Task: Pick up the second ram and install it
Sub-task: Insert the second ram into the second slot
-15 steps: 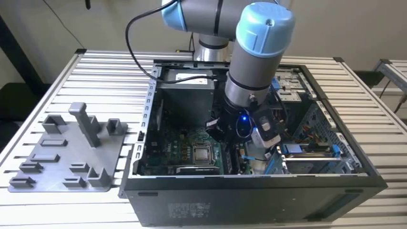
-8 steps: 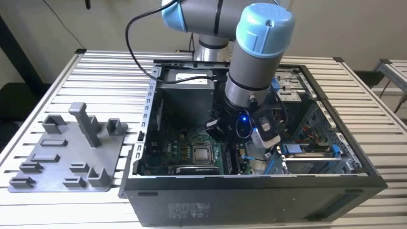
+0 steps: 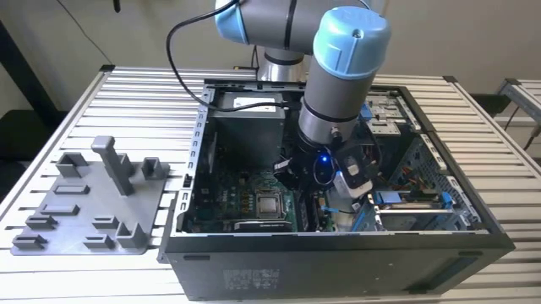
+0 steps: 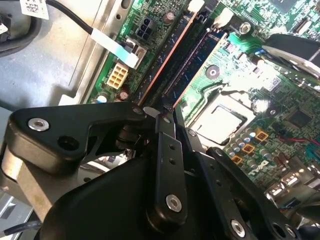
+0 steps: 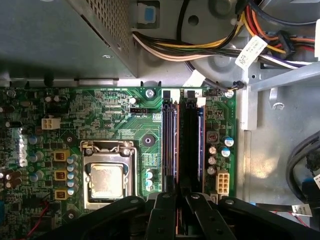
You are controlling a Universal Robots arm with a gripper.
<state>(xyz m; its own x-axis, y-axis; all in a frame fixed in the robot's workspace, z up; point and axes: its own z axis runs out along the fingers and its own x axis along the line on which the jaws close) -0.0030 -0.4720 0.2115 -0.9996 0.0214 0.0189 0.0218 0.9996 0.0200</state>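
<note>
My gripper [image 3: 323, 185] reaches down inside the open computer case [image 3: 338, 266], over the memory slots beside the processor socket. In both wrist views its fingers stand close together at the near end of one slot. The second ram [image 5: 174, 145] [image 4: 172, 55], a thin dark stick with a brownish edge, stands lengthwise in that slot. Its near end runs in between the fingertips of my gripper [image 5: 178, 196] [image 4: 162, 111]. A second dark stick [image 5: 192, 145] [image 4: 197, 62] stands in the neighbouring blue slot, parallel and close by.
The green motherboard [image 5: 100, 110] carries the silver processor socket [image 5: 106, 180] next to the slots. A grey power-supply box [image 5: 75, 30] and a bundle of coloured cables [image 5: 200, 47] lie beyond the slots' far ends. A grey parts fixture [image 3: 93, 202] sits on the slatted table at the exterior view's left.
</note>
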